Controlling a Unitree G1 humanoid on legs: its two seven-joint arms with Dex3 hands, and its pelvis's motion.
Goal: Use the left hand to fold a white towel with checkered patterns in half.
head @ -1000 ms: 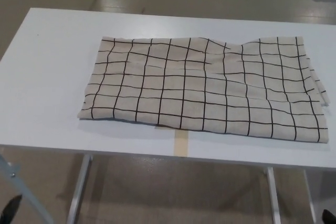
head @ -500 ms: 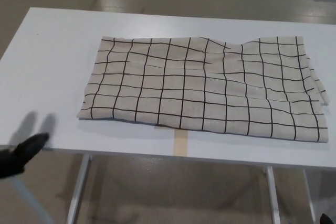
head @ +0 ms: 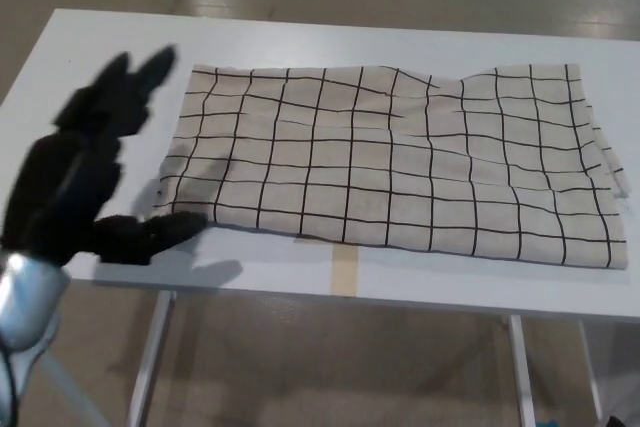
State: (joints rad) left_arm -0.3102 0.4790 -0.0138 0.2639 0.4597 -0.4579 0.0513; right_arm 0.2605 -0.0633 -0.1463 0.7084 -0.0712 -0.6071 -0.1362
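A white towel [head: 400,162] with a black checkered grid lies flat on the white table [head: 80,77], reaching from left of centre to the right edge. Its top edge is slightly rumpled near the middle. My left hand [head: 95,172] hovers over the table's left part, blurred, fingers spread and open. Its thumb [head: 165,230] points at the towel's near left corner, very close to it; whether it touches is unclear. Two fingers [head: 140,77] point toward the far side. The right hand does not show.
A strip of tan tape [head: 345,269] sits on the table's front edge below the towel. Metal table legs [head: 150,357] stand over a beige floor. Bare table surface lies left of the towel and behind it.
My left hand has risen from the lower left corner of the picture up over the table, now beside the towel's left edge. The towel lies as before.
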